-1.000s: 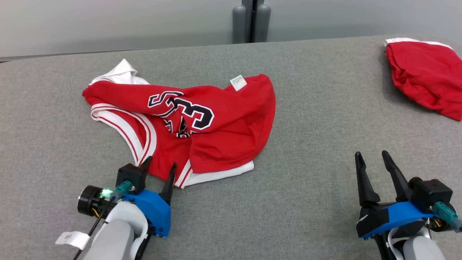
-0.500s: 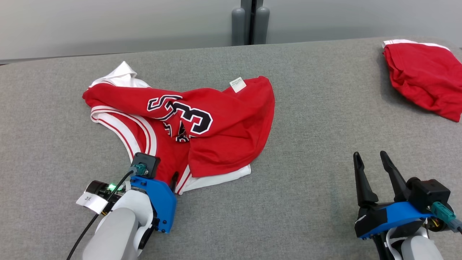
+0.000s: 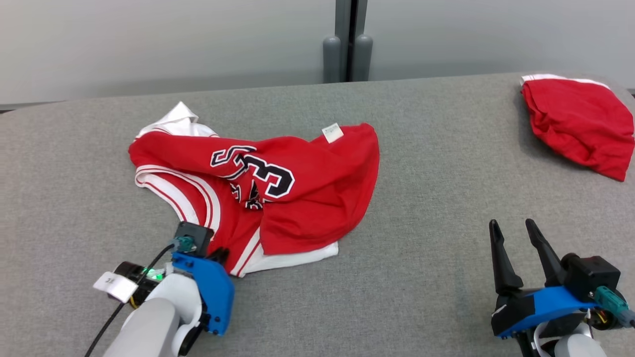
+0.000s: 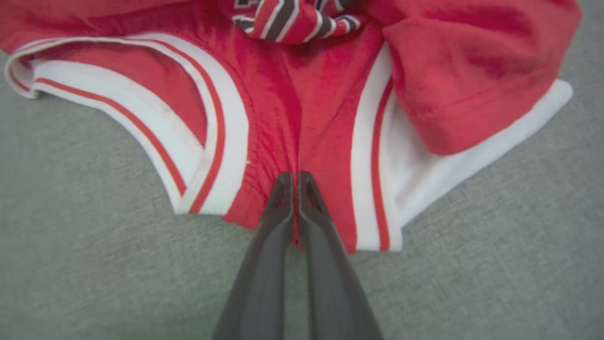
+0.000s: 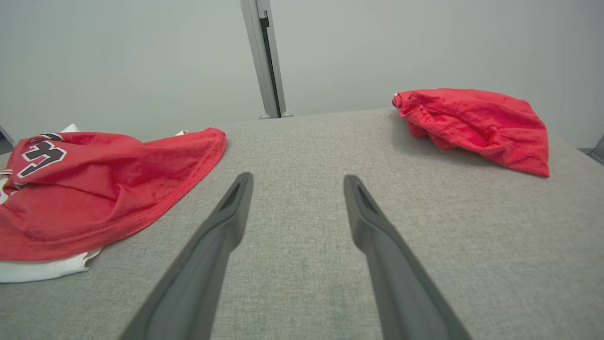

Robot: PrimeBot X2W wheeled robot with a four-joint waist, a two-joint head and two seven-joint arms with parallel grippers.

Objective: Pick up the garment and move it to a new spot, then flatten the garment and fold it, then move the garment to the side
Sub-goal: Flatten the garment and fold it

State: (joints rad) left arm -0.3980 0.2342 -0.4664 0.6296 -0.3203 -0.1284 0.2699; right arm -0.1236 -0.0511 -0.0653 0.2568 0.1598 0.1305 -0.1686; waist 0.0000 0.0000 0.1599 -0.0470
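Observation:
A red jersey (image 3: 297,198) with white trim and a black "3" lies crumpled on the grey table (image 3: 421,277), left of centre. In the right wrist view the jersey (image 5: 94,189) is at the left. My left gripper (image 4: 293,182) is shut on the jersey's (image 4: 302,118) near red edge, between two white-and-red trim bands, pinching a fold of cloth. In the head view the left gripper (image 3: 221,255) sits at that near edge, its fingers mostly hidden by the wrist. My right gripper (image 3: 513,230) stands open at the lower right over bare table, holding nothing; the right gripper (image 5: 295,182) shows its fingers wide apart.
A second red garment (image 3: 578,124) with a white edge lies bunched at the table's far right corner. A grey post (image 3: 348,39) rises behind the table's far edge against a pale wall. Bare table lies between the two garments.
My left gripper has gone from open at the jersey's near edge to shut on it. The head camera has tilted, shifting the whole picture down. The right arm stays put.

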